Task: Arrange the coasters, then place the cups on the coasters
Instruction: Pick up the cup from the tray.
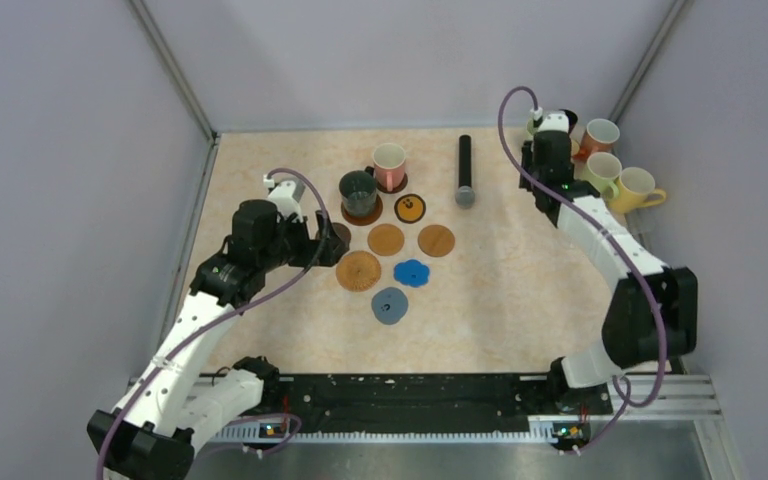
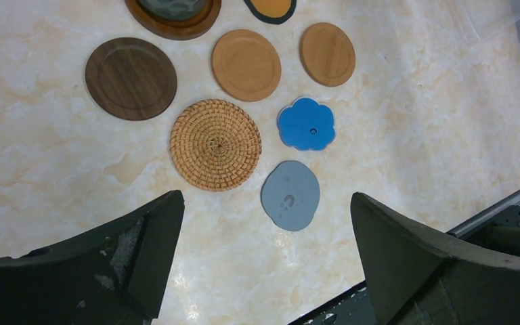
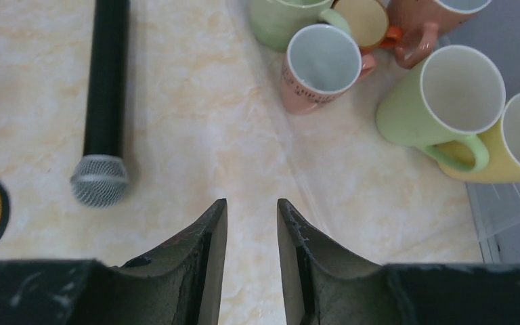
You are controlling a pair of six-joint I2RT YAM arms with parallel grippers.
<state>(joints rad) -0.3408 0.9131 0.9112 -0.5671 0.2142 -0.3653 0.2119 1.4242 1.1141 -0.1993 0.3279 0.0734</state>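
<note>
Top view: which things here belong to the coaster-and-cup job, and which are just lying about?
Job: woven coaster, blue flower coaster, grey coaster, black-and-orange coaster, tan wooden coasters, dark green cup on a brown coaster, pink cup, cups bunched at far right.
Lying about: black microphone.

nothing readable here. the pink cup (image 3: 318, 68) carries a dark line of lettering low on its side, too blurred to make out. the grey coaster (image 2: 290, 195) shows a small dark mark, not legible.
</note>
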